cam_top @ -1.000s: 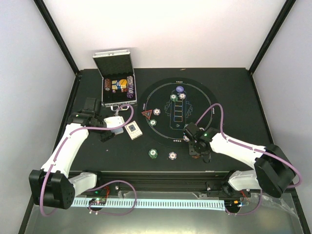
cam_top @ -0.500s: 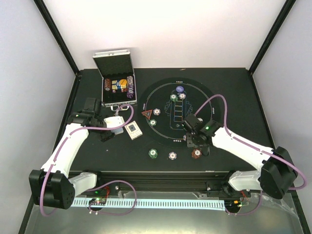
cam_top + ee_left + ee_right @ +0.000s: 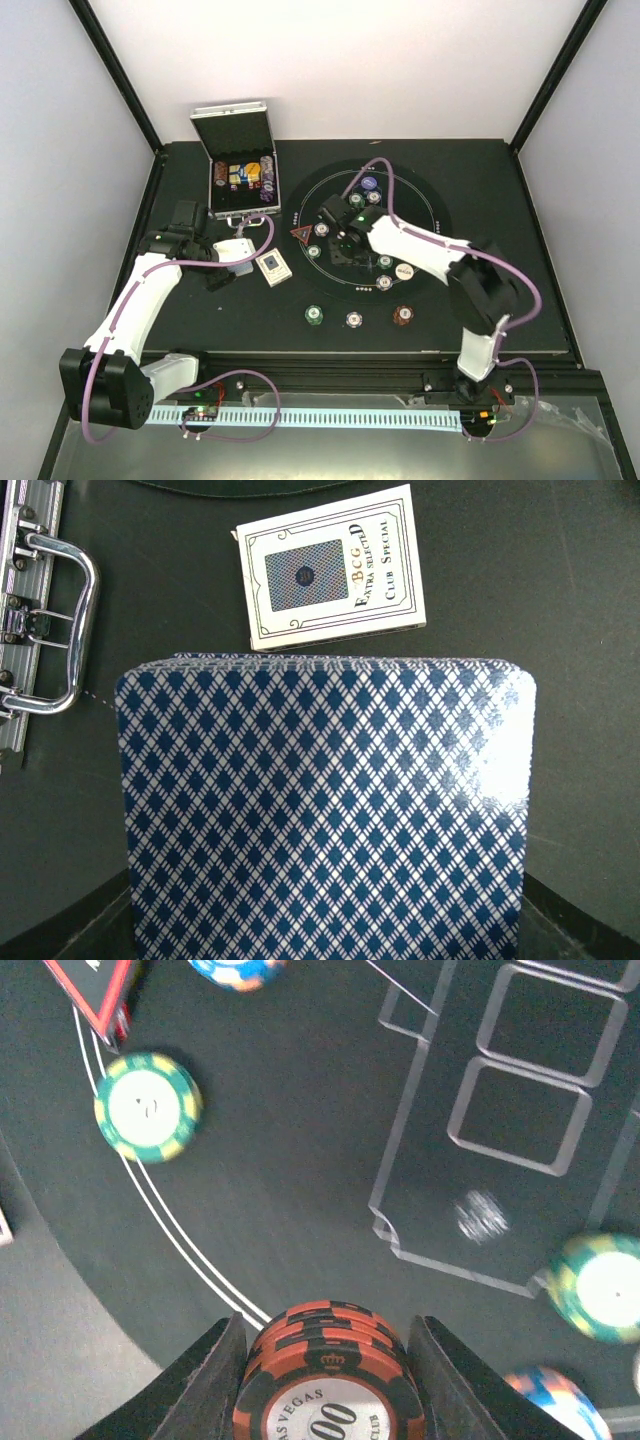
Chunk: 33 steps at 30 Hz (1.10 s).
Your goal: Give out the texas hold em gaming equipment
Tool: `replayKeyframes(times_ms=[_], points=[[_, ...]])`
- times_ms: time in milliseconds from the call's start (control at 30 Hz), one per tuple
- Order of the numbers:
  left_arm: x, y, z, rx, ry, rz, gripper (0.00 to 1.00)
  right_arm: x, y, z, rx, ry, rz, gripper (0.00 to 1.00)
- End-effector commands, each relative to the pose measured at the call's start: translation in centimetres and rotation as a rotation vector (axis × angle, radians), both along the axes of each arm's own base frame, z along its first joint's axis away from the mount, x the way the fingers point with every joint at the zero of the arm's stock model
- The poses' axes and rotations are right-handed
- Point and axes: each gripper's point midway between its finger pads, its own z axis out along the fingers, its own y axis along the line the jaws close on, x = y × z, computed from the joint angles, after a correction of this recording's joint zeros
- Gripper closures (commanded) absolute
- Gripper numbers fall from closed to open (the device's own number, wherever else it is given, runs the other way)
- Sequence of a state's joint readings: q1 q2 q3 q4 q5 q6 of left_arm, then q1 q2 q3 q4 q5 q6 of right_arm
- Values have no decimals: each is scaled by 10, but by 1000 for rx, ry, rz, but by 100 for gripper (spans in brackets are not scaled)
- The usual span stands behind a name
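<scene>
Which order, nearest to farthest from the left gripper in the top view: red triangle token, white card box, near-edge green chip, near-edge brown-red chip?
From the left gripper:
1. white card box, just right of it.
2. red triangle token, at the mat's left rim.
3. green chip, near edge.
4. brown-red chip, farther right along that edge.

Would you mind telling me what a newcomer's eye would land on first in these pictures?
First, the deck of blue diamond-backed cards filling the left wrist view, held in the left end effector. Next, the stack of red chips gripped by the right end effector over the central round black mat, with the open silver case at the far left.
</scene>
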<state>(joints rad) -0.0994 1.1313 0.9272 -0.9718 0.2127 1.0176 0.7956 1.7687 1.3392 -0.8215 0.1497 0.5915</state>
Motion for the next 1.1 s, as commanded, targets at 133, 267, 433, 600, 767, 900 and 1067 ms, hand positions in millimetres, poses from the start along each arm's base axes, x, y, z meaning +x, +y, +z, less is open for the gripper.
replayKeyframes(times_ms=[133,267,433,600,767,900,1067], points=[[4,-2,12,-12,-41,-3,98,36,62,-33,26,31,106,76],[5,0,11,-2,-44,-1,98,38,71,-52,17,65,120,76],[5,0,12,-1,-48,-4,98,29,81,-60,15,77,149,76],[5,0,12,0,-48,-3,99,24,85,-68,12,96,161,75],[5,2,12,10,-52,-3,98,24,87,-72,12,104,165,68],[4,2,12,7,-51,-2,98,26,87,-65,4,90,173,53],[4,1,12,4,-49,-4,98,30,80,-39,-13,44,176,39]])
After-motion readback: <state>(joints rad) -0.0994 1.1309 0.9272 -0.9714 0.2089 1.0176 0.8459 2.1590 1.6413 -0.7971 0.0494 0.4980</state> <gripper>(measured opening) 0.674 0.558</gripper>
